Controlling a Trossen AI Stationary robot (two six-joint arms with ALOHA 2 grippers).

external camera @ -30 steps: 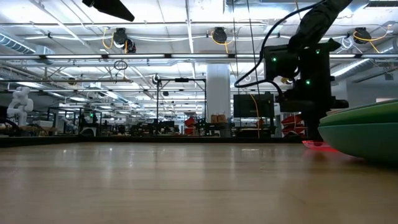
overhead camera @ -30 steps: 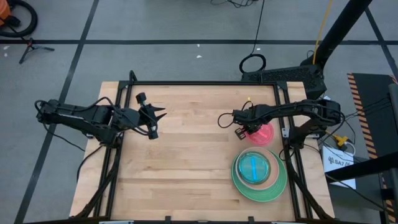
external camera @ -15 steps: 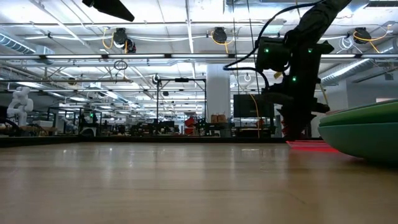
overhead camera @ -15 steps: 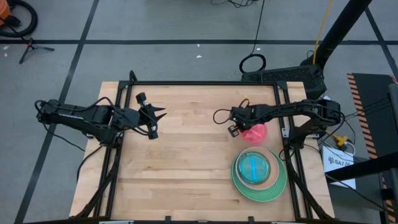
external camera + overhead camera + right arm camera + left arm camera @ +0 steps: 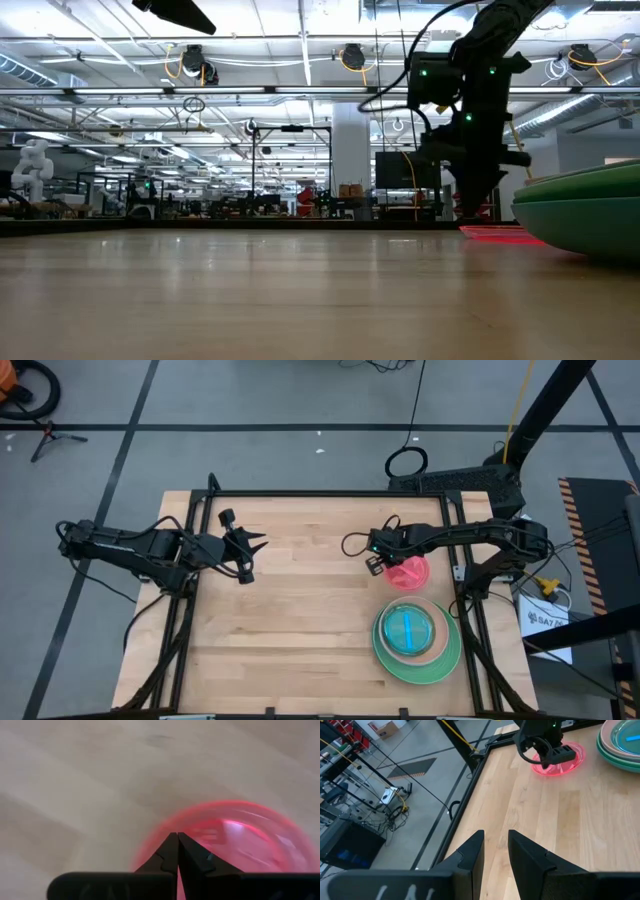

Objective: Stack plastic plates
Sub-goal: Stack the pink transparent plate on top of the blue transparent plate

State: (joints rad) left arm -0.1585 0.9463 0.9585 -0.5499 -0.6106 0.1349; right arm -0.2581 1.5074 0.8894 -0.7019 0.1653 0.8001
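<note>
Plates are all on the right half of the desk [image 5: 300, 610]. At far left, the left tool [image 5: 252, 552] hovers over bare wood, fingers slightly parted, holding nothing. Right of centre, the right tool [image 5: 374, 560] is pinched shut at the left edge of a red plate [image 5: 410, 573]. Nearer, a stack [image 5: 417, 635] sits with green at the bottom.

Overhead, table-level and 2 wrist cameras share the red plate [image 5: 408, 573].
</note>
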